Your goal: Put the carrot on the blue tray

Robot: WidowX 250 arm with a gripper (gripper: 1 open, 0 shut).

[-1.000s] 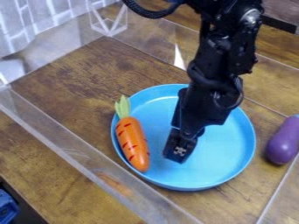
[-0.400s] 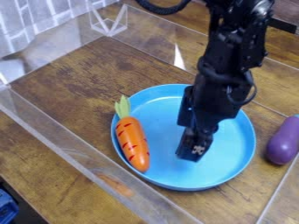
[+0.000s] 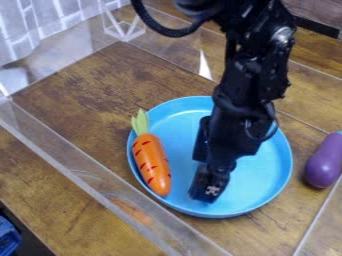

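Observation:
The orange carrot (image 3: 151, 165) lies on the left side of the blue tray (image 3: 271, 160), with its green top reaching over the back-left rim. My black gripper (image 3: 211, 186) points straight down over the tray's near middle, to the right of the carrot and apart from it. Its jaws stand open with nothing between them. The arm hides the tray's centre.
A purple eggplant-like toy (image 3: 323, 160) lies on the wooden table (image 3: 80, 90) just right of the tray. A clear plastic wall (image 3: 94, 185) runs along the front left, close to the tray's near rim.
The gripper has shifted toward the tray's near side and sunk lower over it. The carrot and the tray have kept their places.

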